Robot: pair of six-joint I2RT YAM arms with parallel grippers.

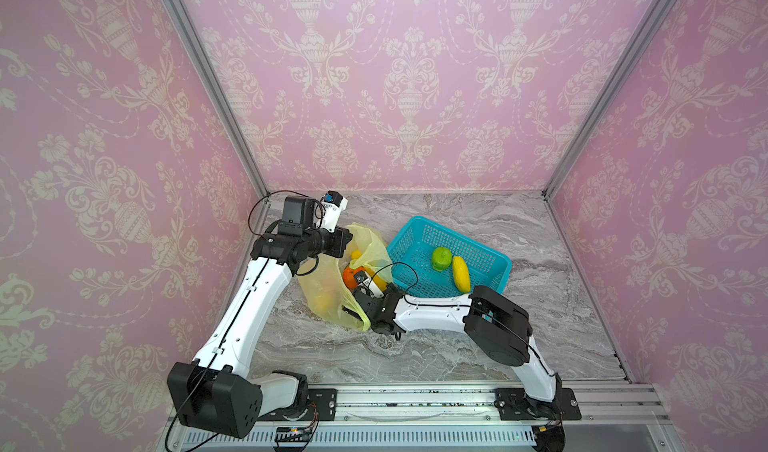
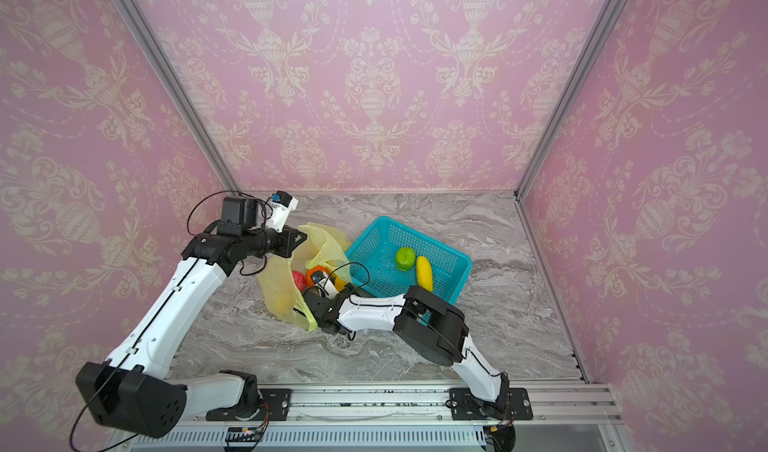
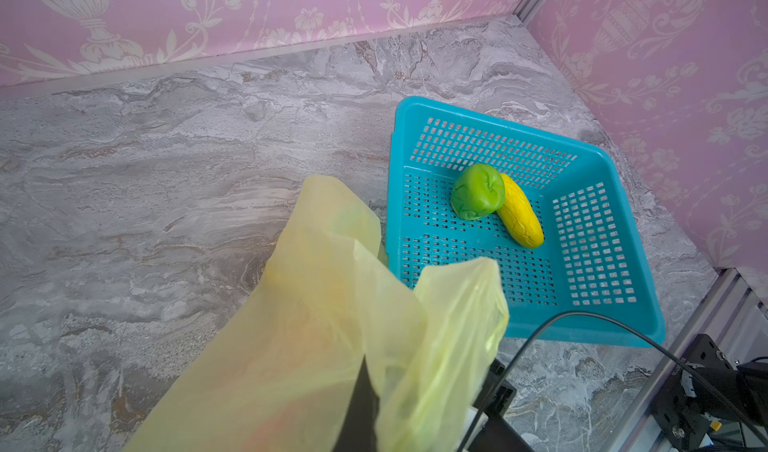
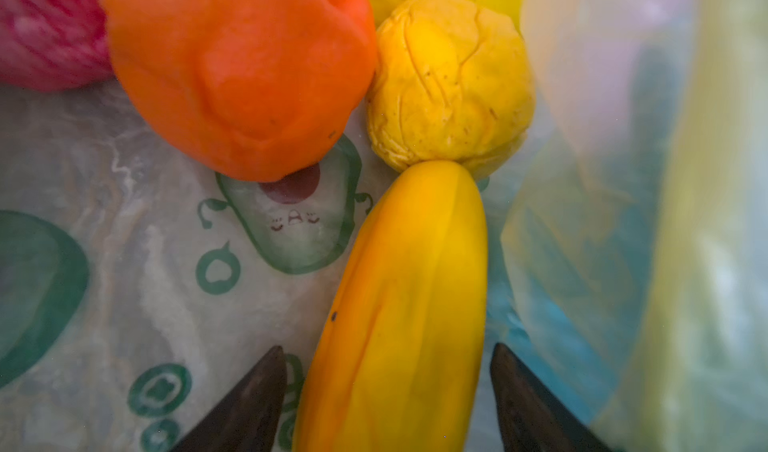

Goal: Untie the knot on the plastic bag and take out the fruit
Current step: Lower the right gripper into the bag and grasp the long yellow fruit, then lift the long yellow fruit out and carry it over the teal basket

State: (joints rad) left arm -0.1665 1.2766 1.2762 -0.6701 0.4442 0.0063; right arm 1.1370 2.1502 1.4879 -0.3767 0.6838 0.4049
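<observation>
The yellow-green plastic bag (image 1: 328, 292) (image 2: 282, 292) lies at table centre-left with its mouth held open. My left gripper (image 1: 347, 238) (image 3: 365, 404) is shut on the bag's upper edge (image 3: 311, 325) and holds it up. My right gripper (image 4: 387, 348) (image 1: 353, 304) is inside the bag, open. Its dark fingers (image 4: 249, 400) stand on either side of a long yellow mango (image 4: 399, 304). Beyond it lie an orange (image 4: 241, 71), a yellow citrus (image 4: 449, 84) and a pink-red ball (image 4: 45, 34). The knot is out of view.
A turquoise perforated basket (image 1: 500, 263) (image 3: 399, 180) stands right of the bag. It holds a green fruit (image 1: 441, 258) (image 3: 478, 192) and a yellow mango (image 1: 461, 273) (image 3: 521, 217). Pink walls enclose the marble table on three sides.
</observation>
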